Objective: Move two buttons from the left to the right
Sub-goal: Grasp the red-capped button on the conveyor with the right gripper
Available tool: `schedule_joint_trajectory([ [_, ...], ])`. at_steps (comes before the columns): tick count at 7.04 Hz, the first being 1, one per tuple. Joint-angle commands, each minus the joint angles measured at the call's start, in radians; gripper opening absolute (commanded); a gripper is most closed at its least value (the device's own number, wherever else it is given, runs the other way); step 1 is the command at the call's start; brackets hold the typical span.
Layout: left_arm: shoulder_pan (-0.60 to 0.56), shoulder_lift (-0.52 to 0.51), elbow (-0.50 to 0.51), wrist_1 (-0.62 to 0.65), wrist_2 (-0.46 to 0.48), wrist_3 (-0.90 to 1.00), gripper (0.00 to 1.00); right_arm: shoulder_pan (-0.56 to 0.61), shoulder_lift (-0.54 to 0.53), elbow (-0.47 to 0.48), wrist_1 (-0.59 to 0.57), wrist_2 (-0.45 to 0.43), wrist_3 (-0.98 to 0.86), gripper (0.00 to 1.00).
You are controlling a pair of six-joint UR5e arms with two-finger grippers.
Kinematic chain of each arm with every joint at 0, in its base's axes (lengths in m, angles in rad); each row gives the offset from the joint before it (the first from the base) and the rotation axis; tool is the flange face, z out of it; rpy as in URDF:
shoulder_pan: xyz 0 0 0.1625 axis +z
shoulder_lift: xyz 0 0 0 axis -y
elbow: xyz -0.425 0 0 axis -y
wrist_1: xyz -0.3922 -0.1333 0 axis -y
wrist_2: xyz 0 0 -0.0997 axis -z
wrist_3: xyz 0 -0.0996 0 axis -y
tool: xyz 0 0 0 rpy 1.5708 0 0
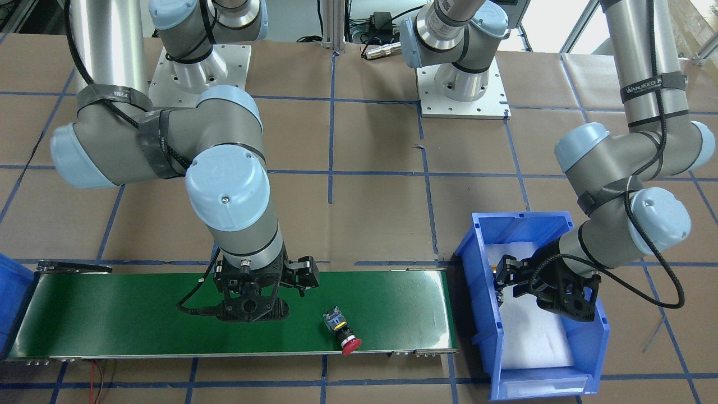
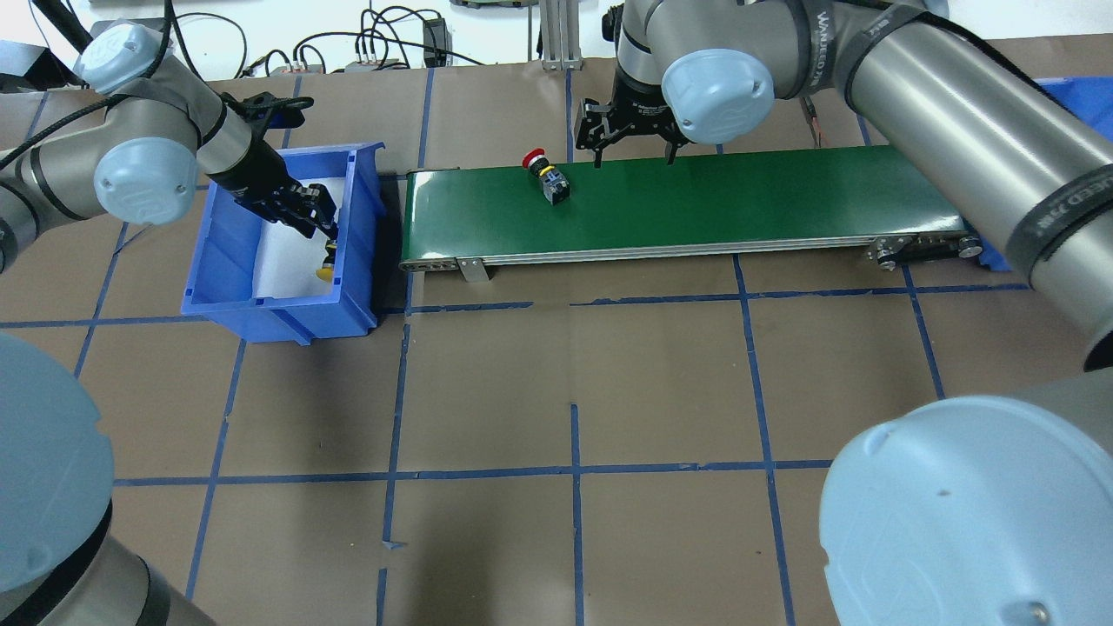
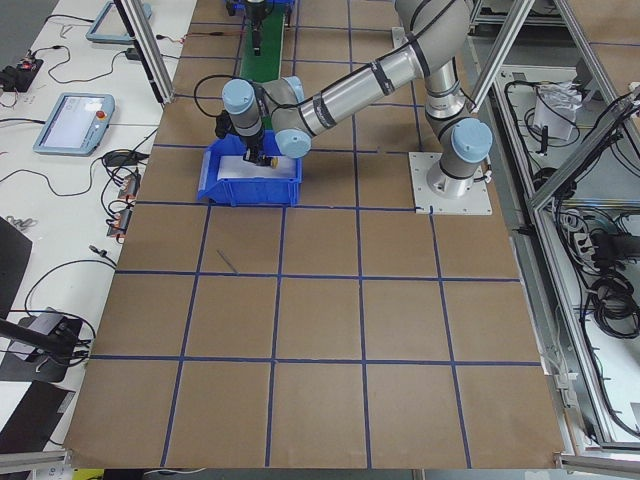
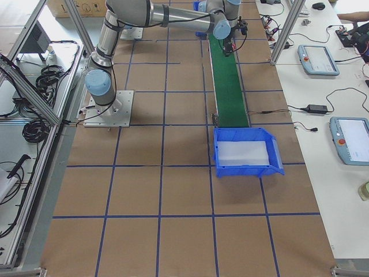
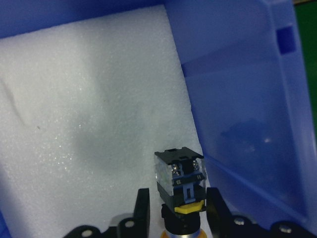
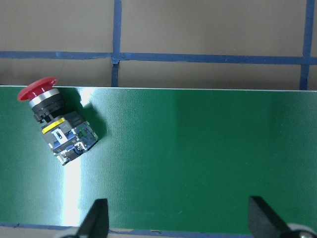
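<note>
Yellow button (image 5: 179, 171): closest to the left wrist lens, standing between the claw's two fingers. Its black block points away from the palm, its yellow collar toward it.
Left gripper (image 5: 178, 196): fingers part open on either side of that button, low inside the blue bin (image 5: 237, 99) over the white foam (image 5: 89, 99). I cannot tell whether the block's end touches the foam.
Way out for the left claw: the bin wall rises right beside the yellow button. The green conveyor belt (image 2: 739, 200) begins just past that wall. In my judgement the lift must clear the rim before any sideways travel.
Right gripper (image 6: 177, 202): jaws spread wide with nothing between them, hovering over the belt.
Red button (image 6: 59, 124): lying on its side on the belt, off to the bin-ward side of the right claw and outside its open span.
Long axis: slanted across the belt, red cap at the edge farther from the robot, block toward the middle. The right claw's fingers spread along the belt, so they sit neither along that axis nor square to it.
Nearer arm: the right claw is near the red button, and the left claw is well apart from it.
</note>
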Motion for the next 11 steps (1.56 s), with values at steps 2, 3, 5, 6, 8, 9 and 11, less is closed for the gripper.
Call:
schedule_joint_trajectory([
  [2,0.003,-0.002,-0.002,-0.004,-0.019,0.001,0.49,0.048,0.074,-0.053,-0.022,-0.028,0.062,1.0],
  [3,0.004,-0.001,-0.002,-0.006,-0.016,0.01,0.49,0.055,0.091,-0.073,-0.013,-0.028,0.059,0.99],
  [5,0.006,-0.001,-0.002,-0.006,-0.013,0.015,0.49,0.06,0.095,-0.075,-0.011,-0.022,0.054,0.99],
  [6,0.006,-0.002,-0.002,-0.006,-0.011,0.024,0.49,0.062,0.097,-0.074,-0.005,-0.019,0.053,0.99],
  [8,0.022,-0.002,-0.003,-0.007,-0.01,0.044,0.49,0.06,0.123,-0.077,-0.017,-0.022,0.016,0.98],
  [9,0.029,-0.002,-0.012,-0.007,-0.01,0.07,0.49,0.059,0.137,-0.086,-0.019,-0.022,0.008,0.98],
  [11,0.027,-0.002,-0.031,0.0,-0.011,0.072,0.49,0.049,0.149,-0.097,-0.019,-0.022,-0.031,0.97],
])
